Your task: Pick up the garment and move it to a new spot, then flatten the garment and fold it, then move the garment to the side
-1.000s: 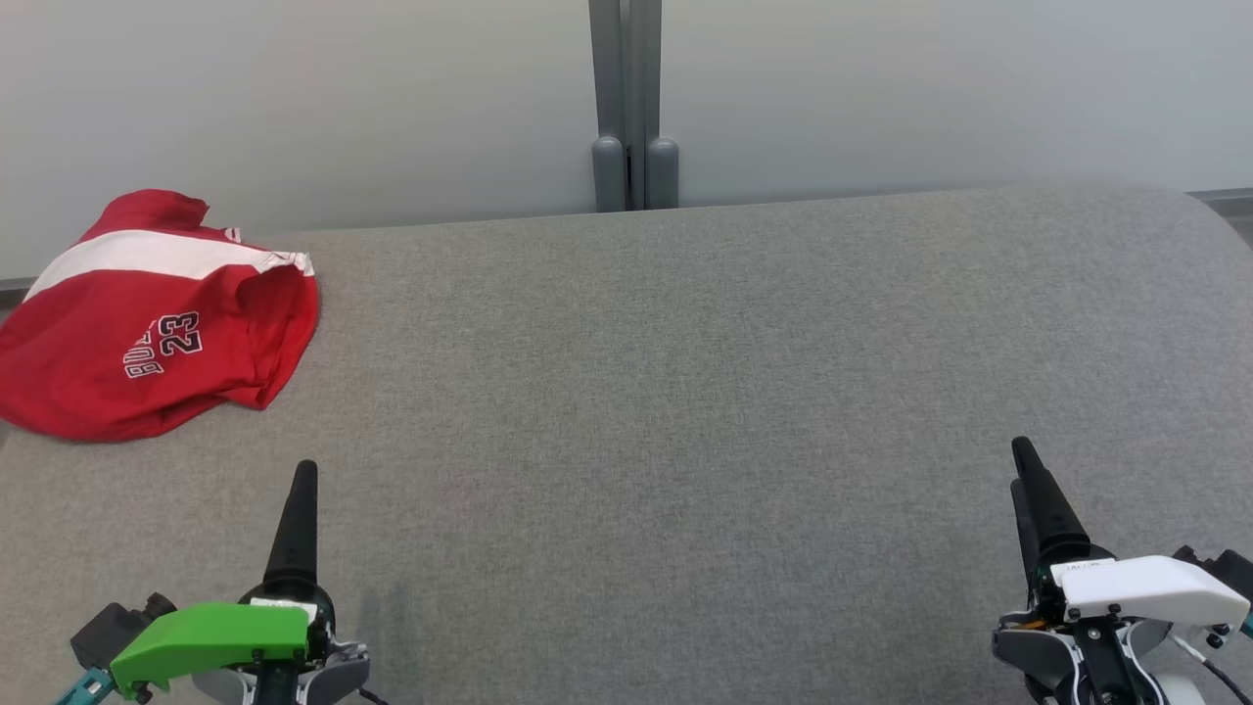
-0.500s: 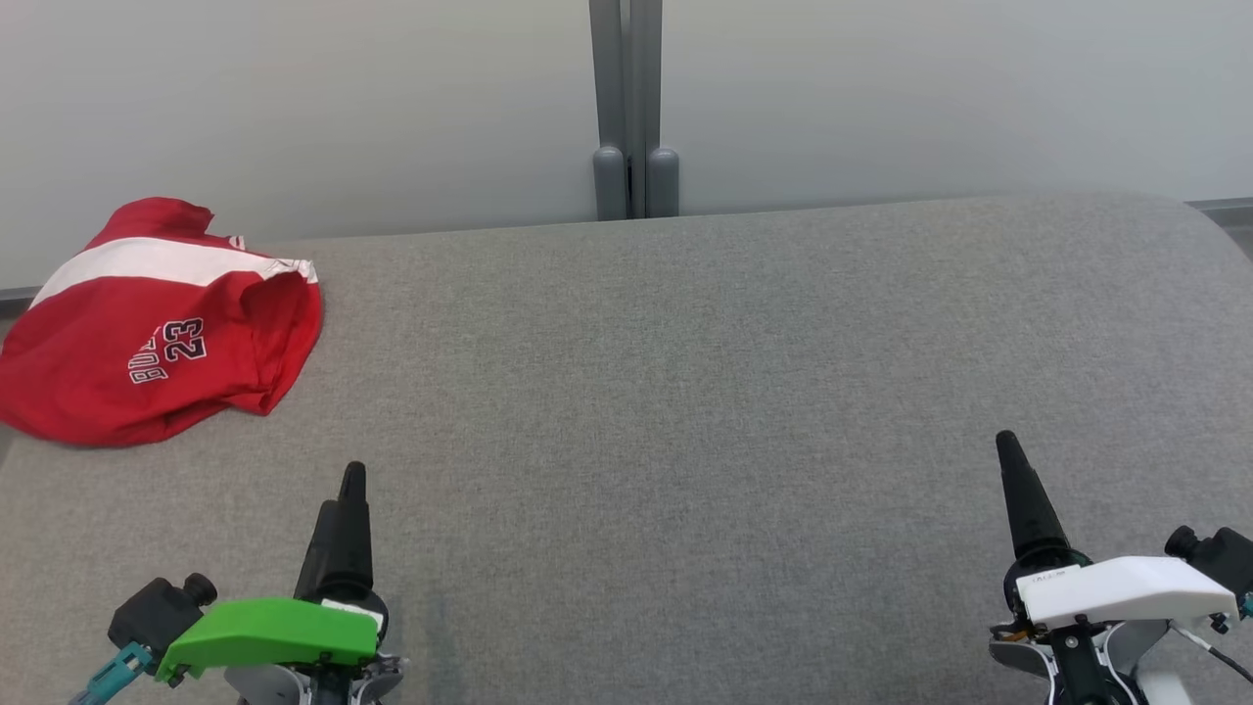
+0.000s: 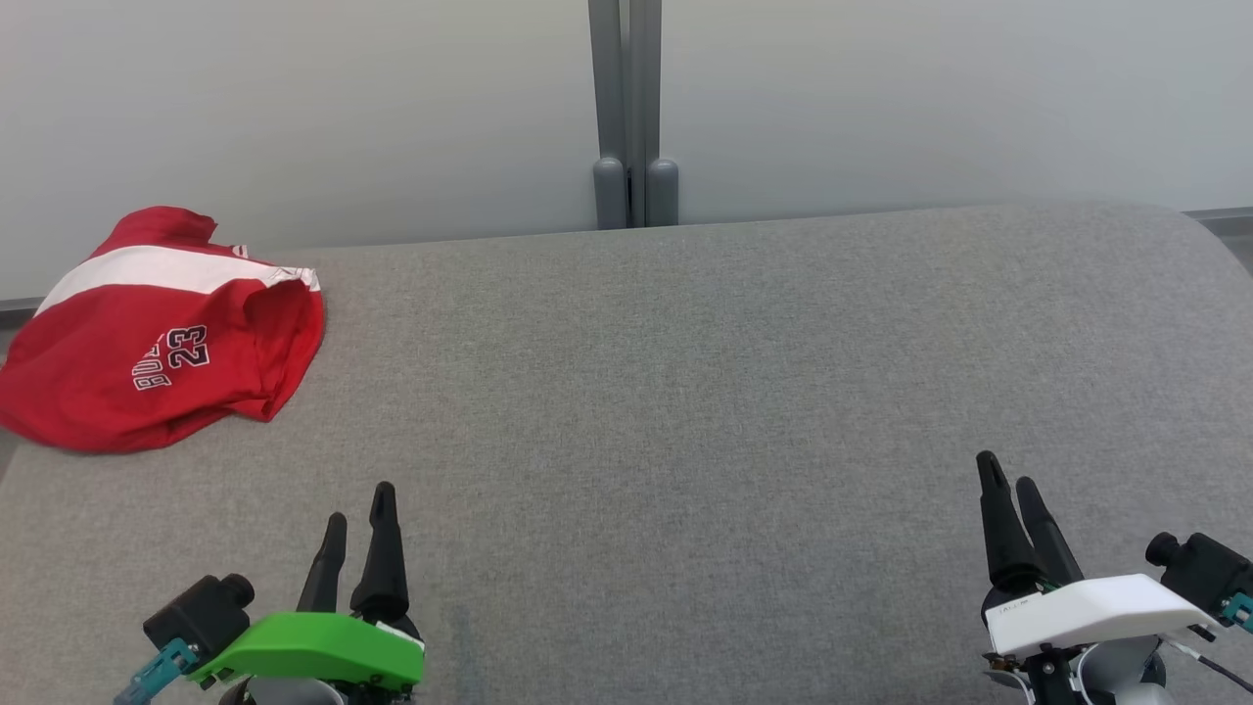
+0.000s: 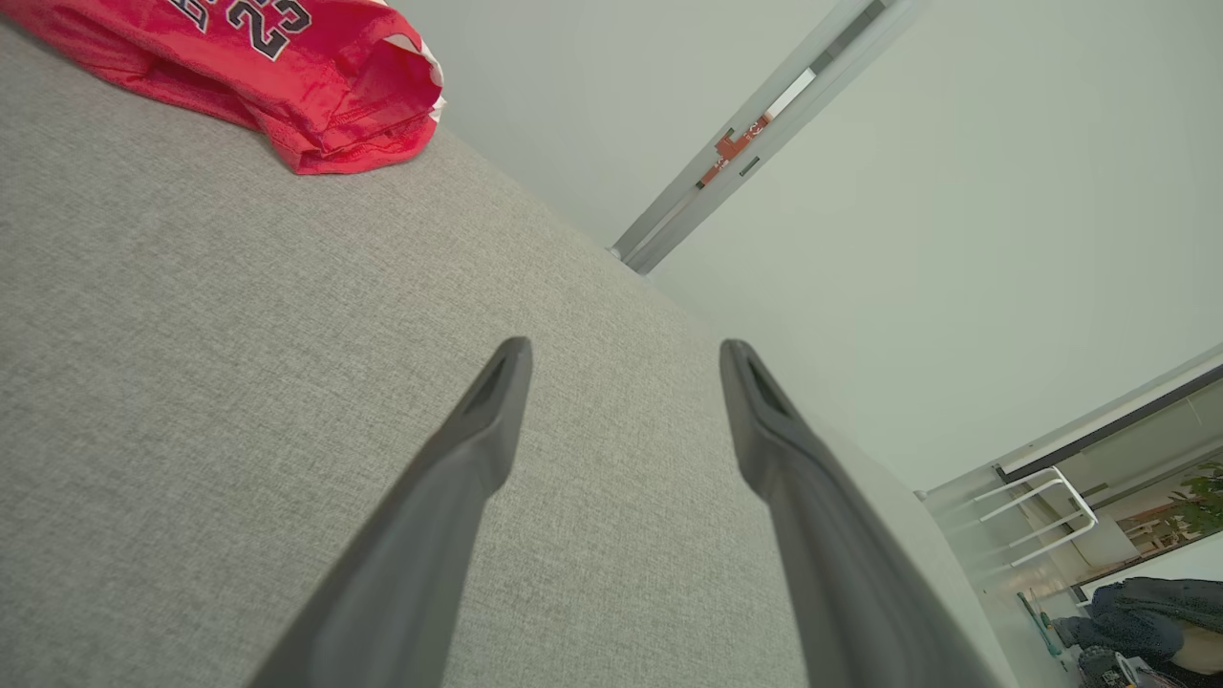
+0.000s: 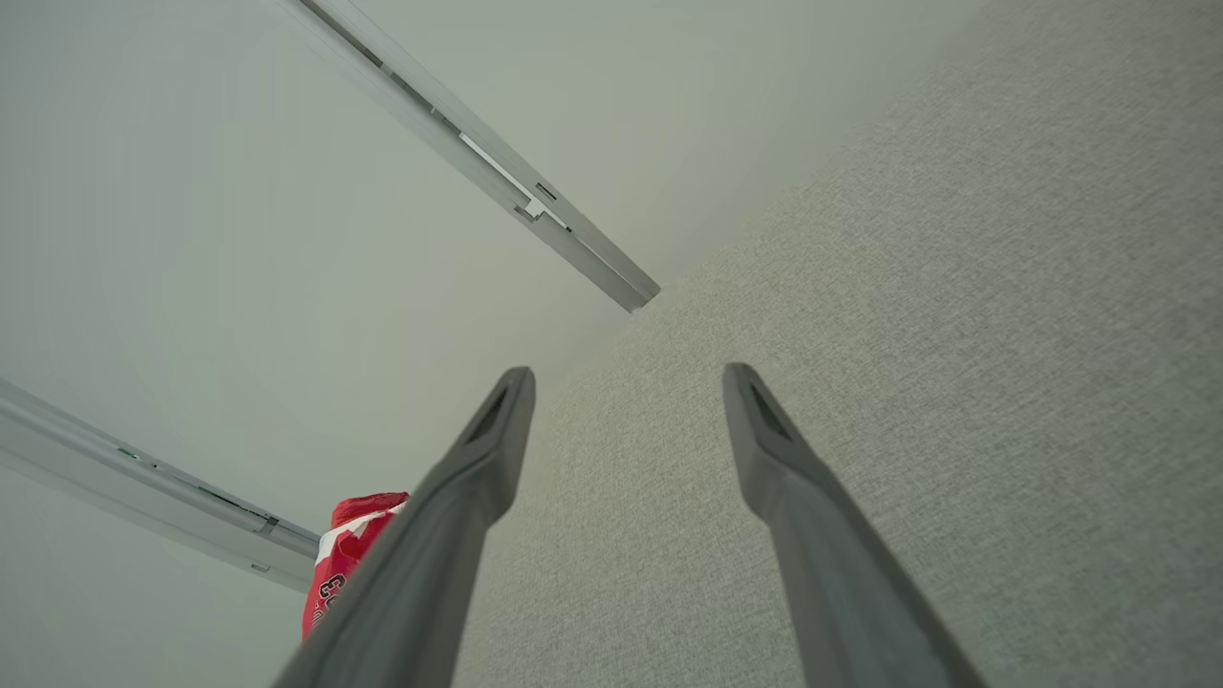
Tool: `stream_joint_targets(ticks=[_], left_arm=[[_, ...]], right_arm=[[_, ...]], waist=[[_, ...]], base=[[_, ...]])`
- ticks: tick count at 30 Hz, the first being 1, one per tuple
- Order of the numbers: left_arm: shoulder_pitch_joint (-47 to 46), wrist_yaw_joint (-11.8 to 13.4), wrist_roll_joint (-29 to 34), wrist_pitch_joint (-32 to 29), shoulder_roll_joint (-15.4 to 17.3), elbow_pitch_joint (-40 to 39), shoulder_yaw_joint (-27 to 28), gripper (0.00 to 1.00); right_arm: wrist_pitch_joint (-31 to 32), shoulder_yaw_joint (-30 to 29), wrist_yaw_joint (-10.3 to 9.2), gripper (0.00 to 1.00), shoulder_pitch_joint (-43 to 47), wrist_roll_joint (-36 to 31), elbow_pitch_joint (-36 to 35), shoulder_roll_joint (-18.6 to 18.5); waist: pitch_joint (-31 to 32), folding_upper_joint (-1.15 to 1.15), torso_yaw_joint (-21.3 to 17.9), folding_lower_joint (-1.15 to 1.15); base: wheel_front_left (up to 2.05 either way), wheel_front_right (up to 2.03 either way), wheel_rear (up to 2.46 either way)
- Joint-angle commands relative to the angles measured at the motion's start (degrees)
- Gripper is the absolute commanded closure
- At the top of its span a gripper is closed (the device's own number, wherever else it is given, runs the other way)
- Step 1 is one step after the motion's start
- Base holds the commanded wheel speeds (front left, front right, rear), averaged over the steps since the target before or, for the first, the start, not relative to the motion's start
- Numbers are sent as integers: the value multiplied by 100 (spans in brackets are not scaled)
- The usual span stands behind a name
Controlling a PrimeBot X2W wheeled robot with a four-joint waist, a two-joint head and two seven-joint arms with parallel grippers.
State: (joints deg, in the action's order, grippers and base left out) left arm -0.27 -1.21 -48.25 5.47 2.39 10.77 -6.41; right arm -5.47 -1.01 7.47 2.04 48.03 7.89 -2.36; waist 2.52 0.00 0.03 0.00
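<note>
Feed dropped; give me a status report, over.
Left gripper and right gripper open, empty. Red 23 jersey crumpled at far left, untouched. Bare grey fabric surface between, nothing in the way.

The garment [image 3: 147, 352] was red, crossed by a broad white band, with white dark-edged lettering and the number 23; the partly folded letters perhaps read "BU". The tabletop [image 3: 685, 392] was a flecked mid-grey weave. Over it, the left claw [image 3: 359, 504] had black fingers and a bright green cover [image 3: 313, 661], and the right claw [image 3: 1008, 470] had black fingers and a white cover [image 3: 1087, 607]. Behind the tabletop, the wall [image 3: 881, 98] was pale grey-green, with a darker grey post [image 3: 626, 98].
</note>
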Motion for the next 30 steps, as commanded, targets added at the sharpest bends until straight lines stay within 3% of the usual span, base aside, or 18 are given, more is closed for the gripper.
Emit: stream_joint_targets(ticks=[1, 30], left_arm=[[29, 24, 251, 64, 37, -42, -35, 0], [150, 193, 2008, 501, 53, 312, -280, 0]], right_arm=[[-66, 24, 2, 0, -7, -217, -44, -32], [-506, 178, 3, 0, 133, -2108, -42, -48]], waist=[[7, 0, -2, 0], [87, 0, -15, 0]], base=[[0, 0, 0], [0, 0, 0]])
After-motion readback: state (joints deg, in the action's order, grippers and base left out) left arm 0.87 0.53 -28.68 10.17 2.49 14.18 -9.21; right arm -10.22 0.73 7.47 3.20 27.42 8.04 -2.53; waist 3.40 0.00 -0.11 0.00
